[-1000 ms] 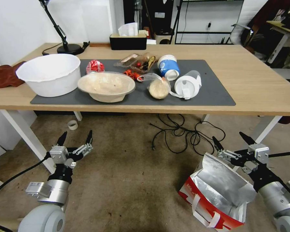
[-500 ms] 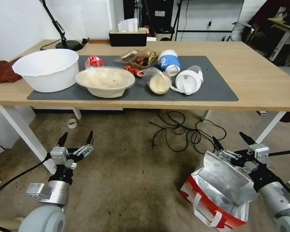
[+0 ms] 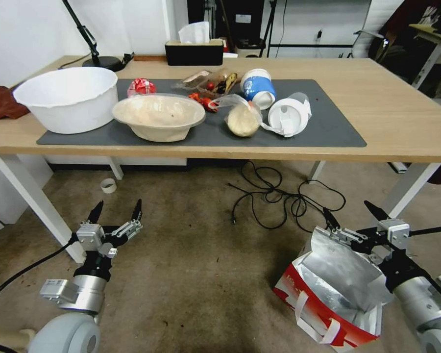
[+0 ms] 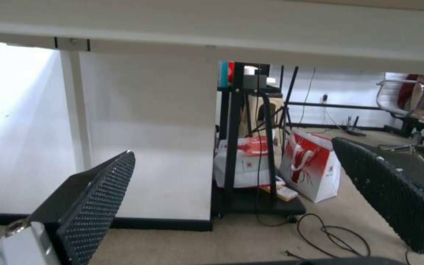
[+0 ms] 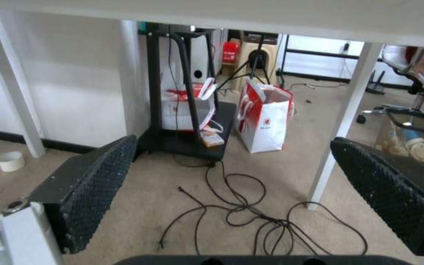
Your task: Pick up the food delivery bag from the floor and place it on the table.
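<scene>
One bag (image 3: 328, 289) corner behind right pincer (image 3: 352, 214).

cluttered mat (image 3: 328, 132), bare table (image 3: 397, 113) at right

Left tool (image 3: 116, 210) held low at the robot's left, fingers spread wide and pointing forward, arm bent at the wrist, right tool (image 3: 352, 214) held low at the right, fingers spread wide and pointing forward, nothing between either pair
</scene>
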